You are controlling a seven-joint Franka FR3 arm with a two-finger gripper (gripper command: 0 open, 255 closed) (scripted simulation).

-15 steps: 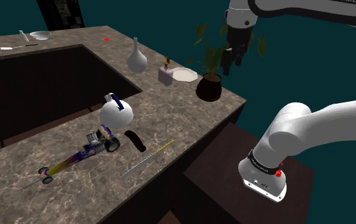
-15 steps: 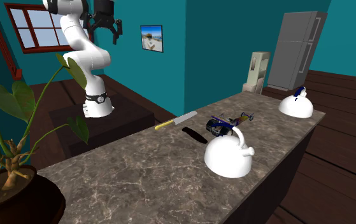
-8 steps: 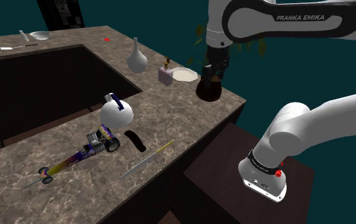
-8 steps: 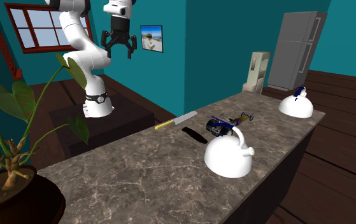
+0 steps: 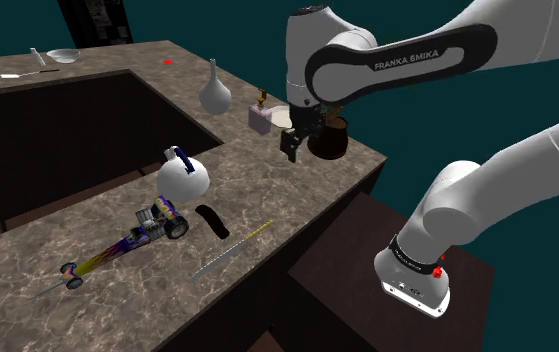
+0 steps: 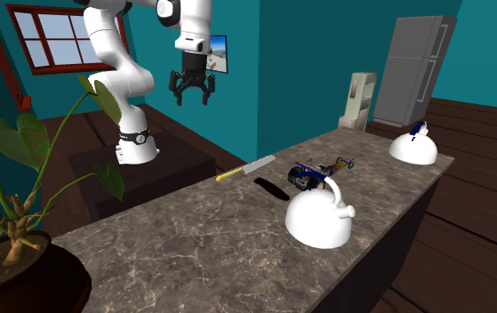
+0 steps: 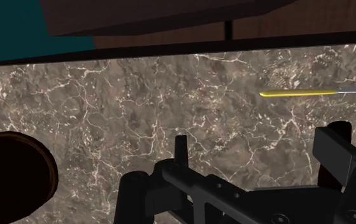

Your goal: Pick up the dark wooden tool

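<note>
Tool (image 6: 193, 96) open, up in the air over the surface (image 6: 193, 253).
Black stick (image 5: 212, 221) lies flat on the surface between the toy car (image 5: 127, 243) and the knife (image 5: 232, 252), well apart from the tool, whose two fingers stand apart.
</note>
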